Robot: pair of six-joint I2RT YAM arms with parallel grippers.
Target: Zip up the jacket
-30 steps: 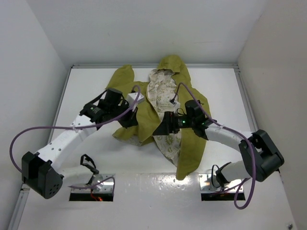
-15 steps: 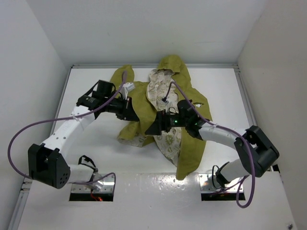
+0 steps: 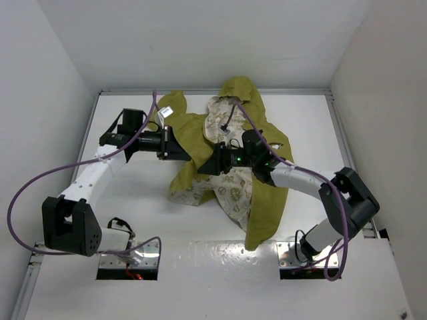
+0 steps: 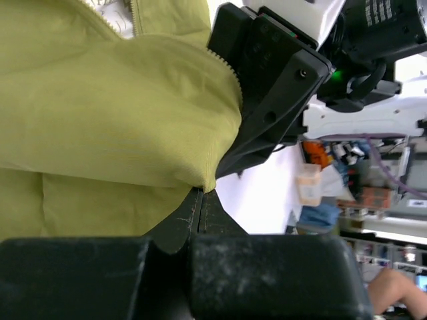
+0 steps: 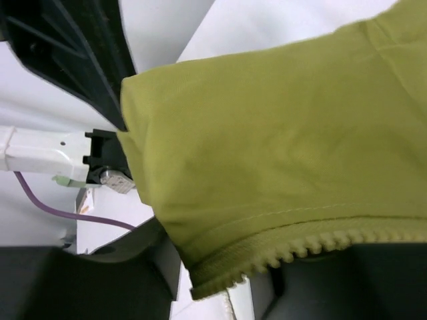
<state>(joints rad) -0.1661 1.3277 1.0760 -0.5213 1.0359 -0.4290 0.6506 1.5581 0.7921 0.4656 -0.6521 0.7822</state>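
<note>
Small olive-green hooded fabric jacket [image 3: 267, 200]: judged light, limp, easily bunched; left jaws shut, pinching a fold at their tips; right jaws part-open, zip-toothed edge [image 5: 300, 250] between them, likely the best hold.

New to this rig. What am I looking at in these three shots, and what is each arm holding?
Two robot arms are bolted at the near edge of a white table. The wide picture comes from a fixed camera above and behind them; the other two are wrist cameras, each showing its own fingers. An olive-green hooded jacket lies open on it, cream lining showing. The left gripper is shut on a fold of the jacket. The right gripper has the toothed zipper edge between its jaws; whether it grips firmly I cannot tell.
</note>
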